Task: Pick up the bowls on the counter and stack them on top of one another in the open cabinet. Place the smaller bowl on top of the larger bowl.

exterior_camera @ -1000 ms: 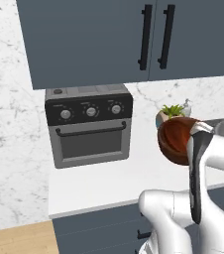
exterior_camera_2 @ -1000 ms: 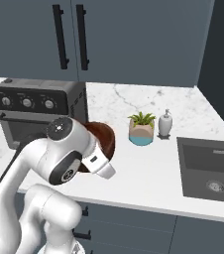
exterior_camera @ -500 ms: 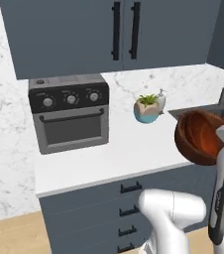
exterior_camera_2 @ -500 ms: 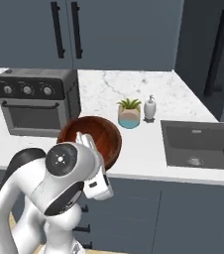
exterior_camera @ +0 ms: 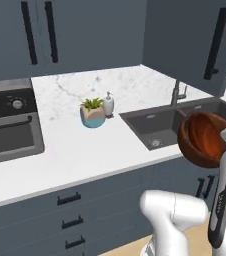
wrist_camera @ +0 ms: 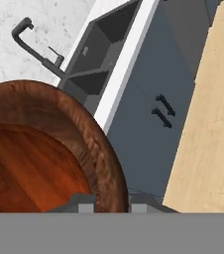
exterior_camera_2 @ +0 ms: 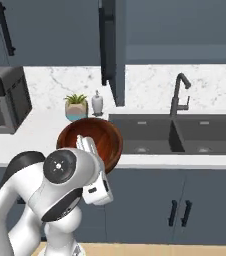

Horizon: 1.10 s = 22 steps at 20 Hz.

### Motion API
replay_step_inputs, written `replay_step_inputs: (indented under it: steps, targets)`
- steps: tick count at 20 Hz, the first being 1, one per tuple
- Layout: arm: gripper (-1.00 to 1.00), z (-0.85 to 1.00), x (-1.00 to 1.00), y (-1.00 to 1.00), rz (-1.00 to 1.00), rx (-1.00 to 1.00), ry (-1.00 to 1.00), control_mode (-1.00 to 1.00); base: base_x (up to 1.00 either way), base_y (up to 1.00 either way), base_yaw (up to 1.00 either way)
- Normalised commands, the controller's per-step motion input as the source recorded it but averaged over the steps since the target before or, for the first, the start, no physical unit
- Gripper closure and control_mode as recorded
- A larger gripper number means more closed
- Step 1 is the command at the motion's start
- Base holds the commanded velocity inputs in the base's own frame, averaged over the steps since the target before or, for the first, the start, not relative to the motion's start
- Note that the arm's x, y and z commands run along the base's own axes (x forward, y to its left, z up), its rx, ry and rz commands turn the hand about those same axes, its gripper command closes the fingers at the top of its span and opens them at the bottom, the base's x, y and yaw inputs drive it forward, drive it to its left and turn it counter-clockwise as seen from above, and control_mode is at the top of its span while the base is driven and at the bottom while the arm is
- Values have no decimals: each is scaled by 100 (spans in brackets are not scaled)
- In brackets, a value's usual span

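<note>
**Operator:** At the dark double sink (exterior_camera: 162, 125), where was the deep round dark brown wood-look bowl (exterior_camera: 203, 139) located?

**Technician:** It was held in the air in front of the sink, off the long white marble-veined counter (exterior_camera: 100, 150), tilted so that its glossy reddish-brown inside faced the base cameras. In the right base view the bowl (exterior_camera_2: 92, 143) hung before the counter edge, just left of the sink's left basin (exterior_camera_2: 140, 132).

**Operator:** What was the state of the two-finger gripper?

**Technician:** The gripper (wrist_camera: 111, 202) was pinched on the bowl's rim. In the hand view, one dark fingertip (wrist_camera: 85, 203) sat on the inner side of the rim and the other on the outer side, with the bowl wall (wrist_camera: 104, 163) between them.

**Operator:** What stood around the sink?

**Technician:** A dark curved tap (exterior_camera_2: 181, 95) rose behind the sink. To the left of the sink, on the counter, stood a teal-and-tan plant pot with green leaves (exterior_camera: 93, 113), with a small white soap dispenser (exterior_camera: 108, 105) just beside it. Further left sat a dark grey countertop oven (exterior_camera: 7, 125). Above the sink, a dark slate-blue cabinet door with a long vertical black bar handle (exterior_camera: 216, 45) stood swung outward. Below the sink, low dark cabinet doors carried short black pulls (exterior_camera_2: 180, 213).
</note>
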Motion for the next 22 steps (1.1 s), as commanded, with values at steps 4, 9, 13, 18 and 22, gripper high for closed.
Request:
replay_step_inputs:
  steps: [4,9,13,18,22]
  targets:
    - [100,0,0,0,0,0,0,100,19,-100,-9]
    - [100,0,0,0,0,0,0,100,23,-100,-2]
    - [100,0,0,0,0,0,0,100,89,-90,1]
    - [100,0,0,0,0,0,0,100,90,-18,13]
    - [100,0,0,0,0,0,0,100,50,7,20]
